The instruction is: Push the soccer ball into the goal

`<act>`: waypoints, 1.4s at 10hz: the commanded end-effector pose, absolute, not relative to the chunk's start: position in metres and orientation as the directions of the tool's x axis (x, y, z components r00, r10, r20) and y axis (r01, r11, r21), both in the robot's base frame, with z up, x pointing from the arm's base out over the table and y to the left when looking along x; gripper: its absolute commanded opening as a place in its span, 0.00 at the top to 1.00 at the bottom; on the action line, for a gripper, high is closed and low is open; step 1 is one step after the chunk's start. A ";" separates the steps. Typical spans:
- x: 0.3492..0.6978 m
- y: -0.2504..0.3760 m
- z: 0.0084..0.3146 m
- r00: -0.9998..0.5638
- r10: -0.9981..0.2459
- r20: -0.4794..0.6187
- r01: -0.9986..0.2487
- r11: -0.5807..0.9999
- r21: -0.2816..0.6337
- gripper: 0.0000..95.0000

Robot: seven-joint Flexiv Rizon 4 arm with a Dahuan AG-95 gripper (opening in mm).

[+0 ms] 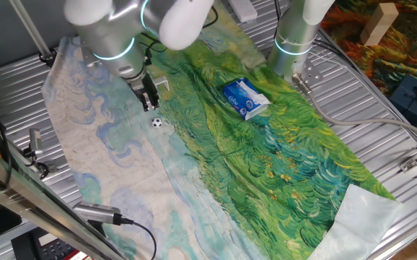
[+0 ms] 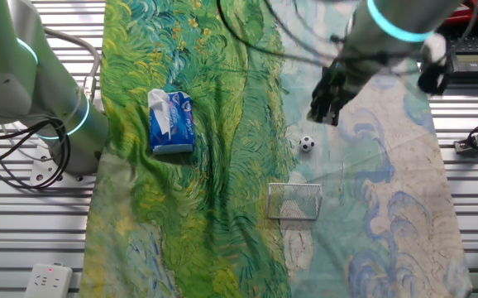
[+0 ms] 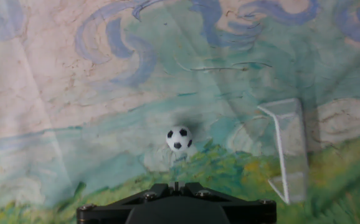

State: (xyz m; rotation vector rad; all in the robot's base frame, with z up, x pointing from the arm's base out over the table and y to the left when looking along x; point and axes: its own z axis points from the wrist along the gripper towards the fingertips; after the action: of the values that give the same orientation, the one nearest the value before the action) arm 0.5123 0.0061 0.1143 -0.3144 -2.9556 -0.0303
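Observation:
The soccer ball (image 3: 179,139) is a tiny white ball with black patches lying on the painted cloth, just ahead of my fingertips in the hand view. It also shows in both fixed views (image 1: 156,123) (image 2: 306,144). The goal (image 3: 287,149) is a small white open frame to the right of the ball in the hand view. In the other fixed view it (image 2: 295,201) stands a short way below the ball. In one fixed view it (image 1: 162,85) is partly behind my hand. My gripper (image 3: 175,185) (image 1: 149,101) (image 2: 325,106) is shut and empty, close behind the ball but apart from it.
A blue-and-white packet (image 1: 244,99) (image 2: 171,122) lies on the green part of the cloth. A second arm's base (image 1: 293,40) (image 2: 57,124) stands at the cloth's edge. Cables (image 2: 20,165) run over the ribbed metal table. A camera on a stand (image 1: 97,211) sits at the front.

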 end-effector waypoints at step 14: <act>0.509 0.025 0.049 -0.960 0.257 0.109 0.252 0.966 -0.057 1.00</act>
State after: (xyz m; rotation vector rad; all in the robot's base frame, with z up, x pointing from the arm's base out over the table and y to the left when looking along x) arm 0.5080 0.0251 0.0484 -0.3964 -3.0728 0.0621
